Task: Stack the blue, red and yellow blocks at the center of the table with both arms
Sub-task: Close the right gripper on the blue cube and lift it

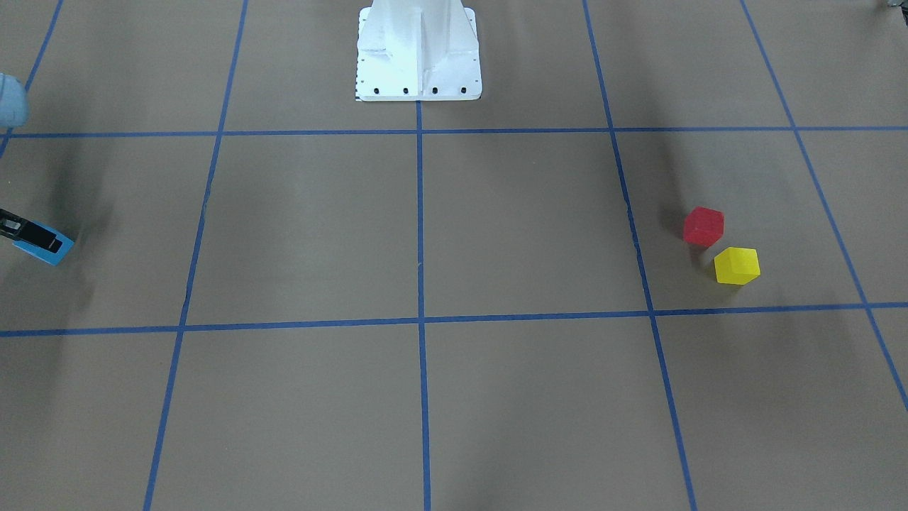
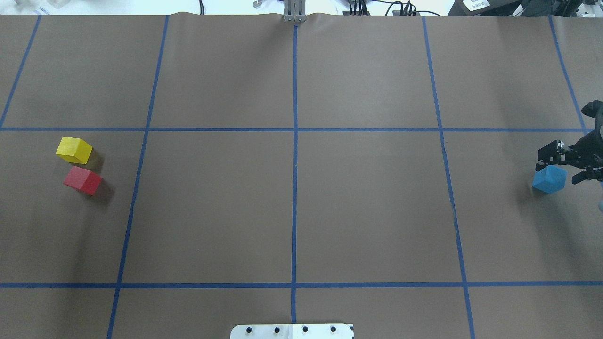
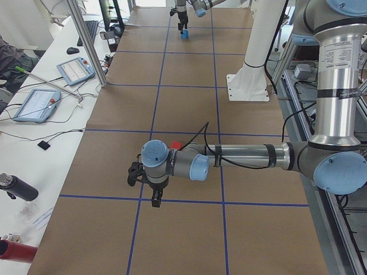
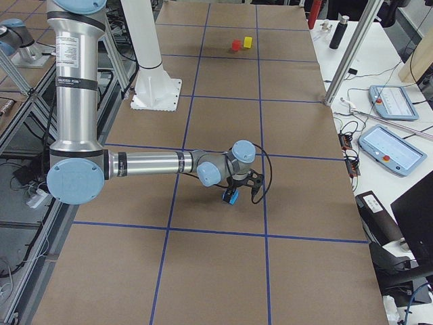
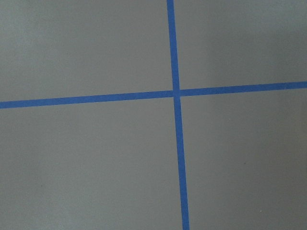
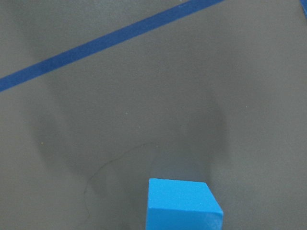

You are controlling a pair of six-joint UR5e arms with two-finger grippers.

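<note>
Blue block [image 6: 182, 203] between right hand's open, closing fingers, still resting on counter [image 2: 292, 212]. Judged light, rigid, smooth; best gripped on flat opposite faces. Red block [image 2: 83, 180] and yellow block [image 2: 74, 149] resting near left hand [image 3: 150, 192]; both loose, not clenched.

From my station I see white benches [image 3: 51, 114] at nine o'clock carrying teach pendants [image 3: 35, 105], aluminium posts [image 3: 86, 43], cables, a keyboard [image 3: 90, 28], even lighting.

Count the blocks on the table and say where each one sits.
3. The yellow block and red block sit close together at the table's left end; the blue block is at the far right, by the right gripper.
</note>
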